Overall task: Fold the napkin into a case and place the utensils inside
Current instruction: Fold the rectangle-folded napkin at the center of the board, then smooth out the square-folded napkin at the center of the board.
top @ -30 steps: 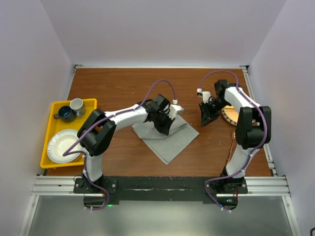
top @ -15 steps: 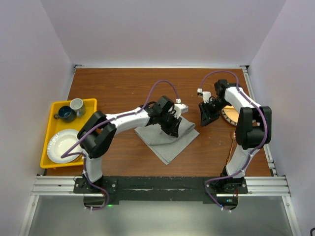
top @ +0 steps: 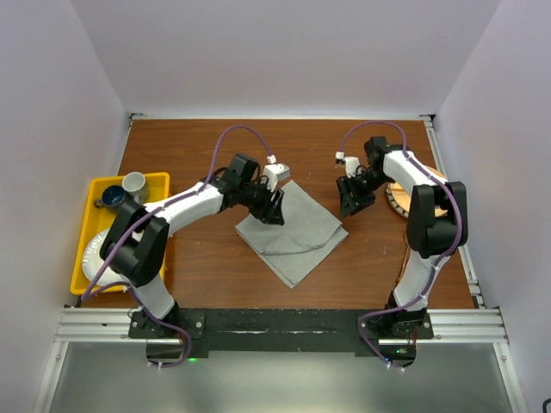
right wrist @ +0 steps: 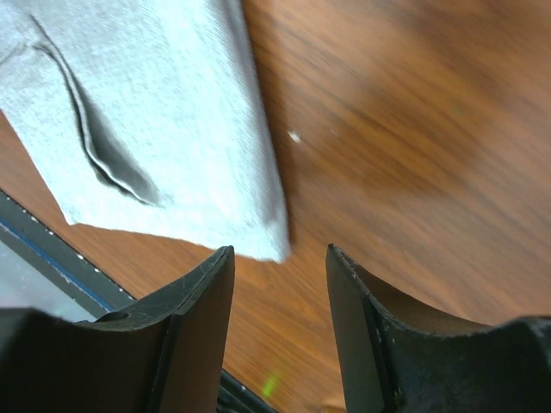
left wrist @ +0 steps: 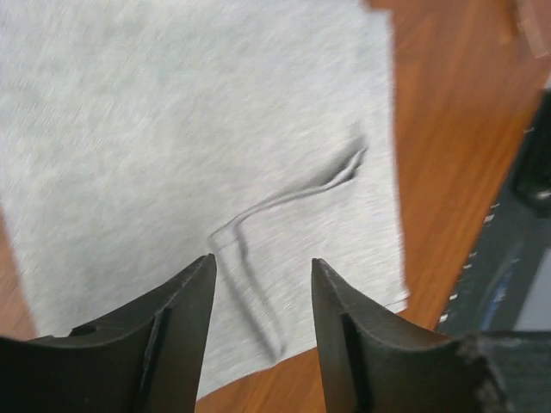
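Light-grey square cloth napkin (top: 297, 237) lying flat near the middle of the brown wooden bench (top: 198, 155), apparently doubled over, to judge from the thick layered corner seen by the right wrist camera (right wrist: 258, 232). The left jaws stand apart and empty, hanging over the napkin's far-left edge. The right jaws are likewise parted and grasp nothing, poised over bare wood (right wrist: 413, 129) just beside the napkin's right corner. A raised ridge-like wrinkle (left wrist: 284, 194) crosses the cloth below the left jaws and shows again as a dark pleat (right wrist: 95, 146) in the right wrist view. The copper-coloured utensils cannot be picked out with certainty in any view. Probable hazards:
(a) the wrinkle, if not smoothed, would be pressed into the next fold and leave the case lopsided;
(b) a pinch that catches only the upper layer would peel the existing fold open;
(c) because the cloth is thin and lies flush on the bench, the jaws may close on wood and miss the edge;
(d) unequal pulls by the two arms may drag or skew the napkin across the smooth surface.
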`<state>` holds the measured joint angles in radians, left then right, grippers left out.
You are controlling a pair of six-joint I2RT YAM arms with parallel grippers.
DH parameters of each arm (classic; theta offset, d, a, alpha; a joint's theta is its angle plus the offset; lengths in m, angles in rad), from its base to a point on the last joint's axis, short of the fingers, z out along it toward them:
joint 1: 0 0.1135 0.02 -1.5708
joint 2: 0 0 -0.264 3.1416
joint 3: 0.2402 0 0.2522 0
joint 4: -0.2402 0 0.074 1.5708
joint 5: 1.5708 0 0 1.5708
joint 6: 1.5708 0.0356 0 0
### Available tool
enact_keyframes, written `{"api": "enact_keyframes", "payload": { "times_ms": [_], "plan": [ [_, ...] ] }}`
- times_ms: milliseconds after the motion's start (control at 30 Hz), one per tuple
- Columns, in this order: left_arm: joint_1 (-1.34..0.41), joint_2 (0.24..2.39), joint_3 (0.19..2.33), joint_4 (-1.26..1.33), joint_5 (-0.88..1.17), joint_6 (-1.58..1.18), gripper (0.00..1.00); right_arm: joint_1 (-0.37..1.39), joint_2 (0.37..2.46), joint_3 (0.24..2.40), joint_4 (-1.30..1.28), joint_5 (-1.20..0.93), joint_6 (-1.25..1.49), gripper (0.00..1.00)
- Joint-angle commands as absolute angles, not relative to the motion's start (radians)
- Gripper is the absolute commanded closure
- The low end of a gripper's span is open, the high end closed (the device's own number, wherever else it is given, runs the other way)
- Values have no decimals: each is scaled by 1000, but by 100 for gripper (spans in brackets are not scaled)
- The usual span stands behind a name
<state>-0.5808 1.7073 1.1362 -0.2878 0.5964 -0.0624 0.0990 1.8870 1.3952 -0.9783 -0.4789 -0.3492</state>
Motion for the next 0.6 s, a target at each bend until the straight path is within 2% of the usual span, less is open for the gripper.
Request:
{"api": "enact_keyframes", "payload": {
  "times_ms": [0,167,300,367,467,567],
  "plan": [
    [-577,1718,1086,-354,519,61,50,135,1924,1411,-943,-515,-319,50],
    [-532,1822,1144,-383,471,95,59,163,1936,1358,-919,-537,-295,56],
    [-476,1911,1242,-414,433,158,61,192,1931,1324,-900,-589,-253,60],
    [-427,1960,1324,-431,475,175,62,224,1918,1299,-888,-618,-220,61],
    [-388,1996,1425,-471,549,237,62,245,1892,1269,-862,-727,-160,59],
    [-374,1999,1500,-531,624,317,59,247,1873,1291,-882,-778,-138,48]
  ]
}}
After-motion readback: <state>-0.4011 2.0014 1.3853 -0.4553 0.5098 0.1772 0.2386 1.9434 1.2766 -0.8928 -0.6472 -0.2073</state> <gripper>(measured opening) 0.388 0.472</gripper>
